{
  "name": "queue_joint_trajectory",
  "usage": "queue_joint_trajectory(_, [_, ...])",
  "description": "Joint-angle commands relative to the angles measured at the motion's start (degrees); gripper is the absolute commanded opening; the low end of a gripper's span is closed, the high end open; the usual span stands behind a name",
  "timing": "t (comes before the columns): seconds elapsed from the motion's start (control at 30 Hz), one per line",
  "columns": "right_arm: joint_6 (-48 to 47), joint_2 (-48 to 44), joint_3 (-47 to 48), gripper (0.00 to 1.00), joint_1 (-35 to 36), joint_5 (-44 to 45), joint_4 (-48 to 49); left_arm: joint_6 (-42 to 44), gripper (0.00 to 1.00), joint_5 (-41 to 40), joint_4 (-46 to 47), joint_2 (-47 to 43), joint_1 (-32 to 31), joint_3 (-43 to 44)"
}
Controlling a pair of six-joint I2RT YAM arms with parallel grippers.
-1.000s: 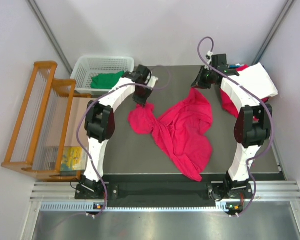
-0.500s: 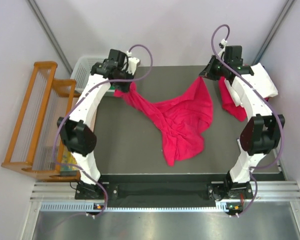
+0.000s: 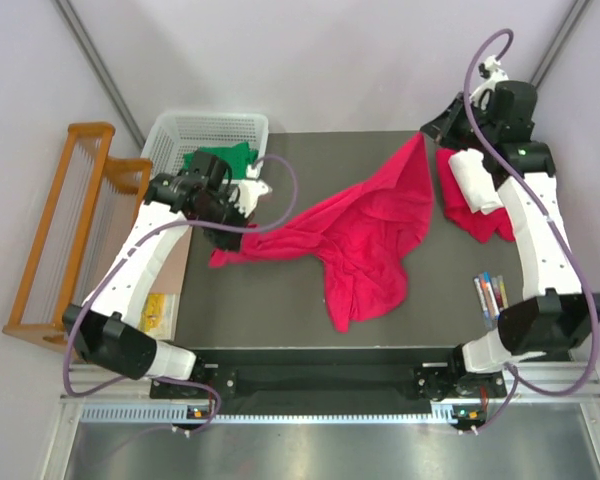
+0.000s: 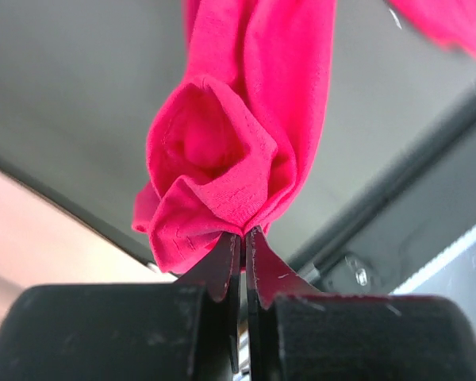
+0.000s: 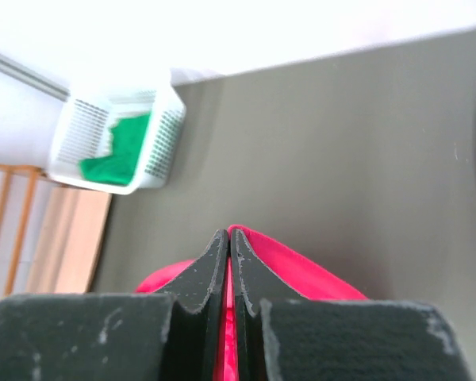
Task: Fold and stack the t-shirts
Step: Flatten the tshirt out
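Note:
A crimson-pink t-shirt (image 3: 365,225) hangs stretched across the dark table between both grippers, its lower part bunched on the table. My left gripper (image 3: 238,225) is shut on the shirt's left end, which shows as a crumpled knot (image 4: 222,159) just beyond the gripper (image 4: 243,232). My right gripper (image 3: 427,133) is shut on the shirt's far right corner; a red edge (image 5: 301,266) runs out from between its closed jaws (image 5: 228,232). A green t-shirt (image 3: 220,158) lies in the basket. A white t-shirt (image 3: 472,175) lies at the back right on more crimson cloth (image 3: 475,215).
The white lattice basket (image 3: 195,125) stands at the back left corner, also visible in the right wrist view (image 5: 163,127). A wooden rack (image 3: 70,230) stands left of the table. Several coloured pens (image 3: 490,295) lie near the right edge.
My left gripper has swung from beside the basket toward the near left, pulling the shirt's left end with it. My right gripper has moved farther back and right, drawing the shirt out wider.

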Motion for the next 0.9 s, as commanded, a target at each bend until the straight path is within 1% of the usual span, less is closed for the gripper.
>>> queue_joint_trajectory(0.0, [-0.6,-7.3,-0.1,0.0,-0.5,-1.1,1.8,10.1,0.01,6.2,-11.8,-2.5,0.1,-7.1])
queue_joint_trajectory(0.1, [-0.8,-10.2,-0.2,0.0,-0.5,-1.3,1.2,12.0,0.11,6.9,-14.3,-2.4,0.1,-11.8])
queue_joint_trajectory(0.13, [-1.0,-11.7,-0.3,0.0,-0.5,-1.3,1.0,12.2,0.16,6.8,-14.3,-2.5,0.1,-12.8])
queue_joint_trajectory(0.17, [-1.1,-12.5,-0.5,0.0,-0.5,-1.4,0.9,12.5,0.35,7.0,-14.2,-2.4,0.1,-14.6])
queue_joint_trajectory(0.2, [-1.2,-13.1,-0.9,0.0,-0.5,-1.6,0.9,13.0,0.49,6.9,-14.3,-2.2,0.1,-15.2])
queue_joint_trajectory(0.23, [-1.5,-14.0,-1.0,0.0,-0.5,-1.7,0.7,12.6,0.59,6.8,-14.0,-1.7,0.2,-15.4])
queue_joint_trajectory(0.27, [-1.5,-14.3,-1.0,0.0,-0.5,-1.6,0.5,12.4,0.73,6.4,-12.5,-1.3,0.1,-15.5])
queue_joint_trajectory(0.33, [-1.9,-14.4,-1.1,0.0,-0.5,-1.5,0.0,10.1,0.82,5.4,-9.9,0.0,0.1,-15.2])
queue_joint_trajectory(0.4, [-1.8,-14.2,-1.0,0.0,-0.6,-1.5,-0.4,7.6,0.85,4.7,-5.5,0.9,0.1,-14.0])
queue_joint_trajectory(0.53, [-1.4,-13.8,-1.5,0.0,-0.7,-2.1,0.0,2.0,0.86,4.2,1.0,6.4,0.1,-11.2])
queue_joint_trajectory(0.57, [-1.4,-13.8,-1.4,0.0,-0.7,-2.1,0.0,-0.8,0.86,4.1,2.2,7.6,0.0,-10.6])
queue_joint_trajectory(0.6, [-1.4,-13.7,-1.4,0.0,-0.6,-2.1,-0.1,-2.3,0.89,3.2,5.3,8.7,-0.5,-10.6])
queue_joint_trajectory(0.63, [-1.4,-13.7,-1.4,0.0,-0.6,-2.0,0.0,-3.6,0.89,2.1,6.7,10.8,-1.0,-11.1])
queue_joint_trajectory(0.7, [-1.3,-13.1,-1.4,0.0,-0.6,-2.2,0.3,-6.3,0.89,-1.3,10.0,12.3,-4.0,-12.0])
queue_joint_trajectory(0.73, [-1.4,-13.0,-1.4,0.0,-0.6,-2.2,0.3,-7.0,0.88,-4.0,13.4,13.5,-4.9,-12.9])
queue_joint_trajectory(0.8, [-1.1,-12.5,-1.5,0.0,-0.6,-2.5,0.3,-8.8,0.87,-4.9,15.5,15.7,-6.6,-13.2])
queue_joint_trajectory(0.87, [-0.8,-12.6,-1.7,0.0,-0.6,-2.6,0.6,-10.2,0.84,-3.9,16.1,17.4,-6.9,-11.8])
